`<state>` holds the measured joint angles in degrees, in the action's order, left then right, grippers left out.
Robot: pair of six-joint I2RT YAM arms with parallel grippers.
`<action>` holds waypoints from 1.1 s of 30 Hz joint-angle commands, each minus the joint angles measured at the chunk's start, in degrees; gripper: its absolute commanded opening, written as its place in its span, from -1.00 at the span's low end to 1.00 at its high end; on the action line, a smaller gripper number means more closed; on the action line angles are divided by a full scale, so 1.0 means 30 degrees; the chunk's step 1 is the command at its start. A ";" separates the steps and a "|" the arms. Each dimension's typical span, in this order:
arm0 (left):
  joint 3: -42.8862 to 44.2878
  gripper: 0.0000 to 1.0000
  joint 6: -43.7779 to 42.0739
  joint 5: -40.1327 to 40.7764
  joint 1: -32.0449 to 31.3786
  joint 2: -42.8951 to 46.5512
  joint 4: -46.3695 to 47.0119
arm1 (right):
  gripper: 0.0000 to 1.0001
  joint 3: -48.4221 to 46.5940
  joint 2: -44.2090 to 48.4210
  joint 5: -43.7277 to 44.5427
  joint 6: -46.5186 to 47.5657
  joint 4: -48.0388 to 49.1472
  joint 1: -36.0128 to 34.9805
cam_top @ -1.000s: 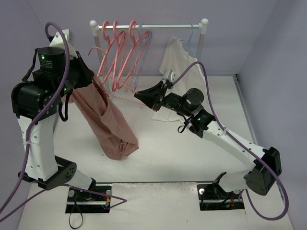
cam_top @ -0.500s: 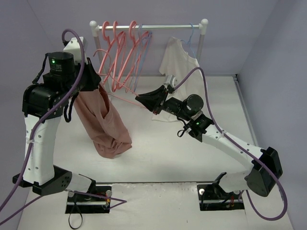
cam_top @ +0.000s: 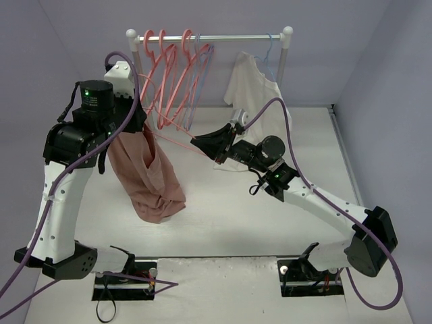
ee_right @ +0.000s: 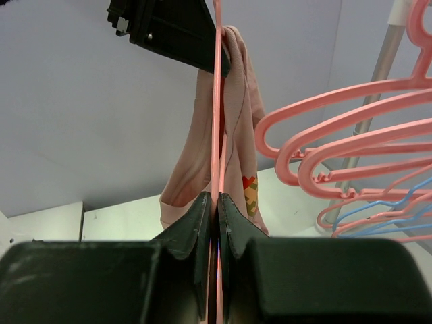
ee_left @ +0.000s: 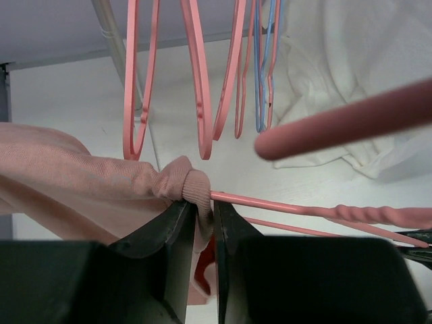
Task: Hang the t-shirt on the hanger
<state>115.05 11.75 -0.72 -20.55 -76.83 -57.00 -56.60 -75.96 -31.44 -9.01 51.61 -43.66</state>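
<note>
My left gripper (cam_top: 138, 125) is shut on the ribbed collar of the salmon-pink t-shirt (cam_top: 150, 181), which hangs from it down to the table. In the left wrist view the collar (ee_left: 187, 189) is pinched between the jaws of that gripper (ee_left: 204, 217), and a thin rod of the coral hanger (ee_left: 290, 204) comes out of the cloth to the right. My right gripper (cam_top: 200, 142) is shut on the hanger (cam_top: 177, 142). In the right wrist view the gripper (ee_right: 216, 202) holds the hanger (ee_right: 217, 101), which runs into the t-shirt (ee_right: 202, 162) under the left gripper's fingers (ee_right: 169, 30).
A white rail (cam_top: 229, 38) at the back carries several coral hangers (cam_top: 169, 81), a lavender one (cam_top: 204, 64) and a pale blue one (cam_top: 268, 57) with a white shirt (cam_top: 253, 91). Those hangers dangle close behind the left gripper. Walls close in on both sides.
My left arm has come down and slightly right, carrying the t-shirt with it. My right gripper has shifted slightly with the hanger, which now reaches the collar.
</note>
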 commanded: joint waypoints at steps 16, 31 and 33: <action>0.1254 -0.01 -0.2808 -0.0180 -0.0153 0.2026 0.2839 | -1.00 -0.1759 -0.0454 -0.0622 -0.0209 0.4676 -0.0183; -0.3005 -0.04 -1.6653 -0.3929 0.2737 0.5089 0.2754 | -1.00 -0.1801 -0.0662 -0.1429 -0.0940 0.4579 -0.0183; -0.3019 -0.04 -1.7406 -0.4956 0.4016 0.4983 0.2736 | -1.00 -0.1795 -0.0625 -0.1483 -0.1052 0.4554 -0.0183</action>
<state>105.63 -28.30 -7.10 -14.43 -62.29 -52.27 -58.19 -78.72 -34.97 -11.18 55.31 -43.92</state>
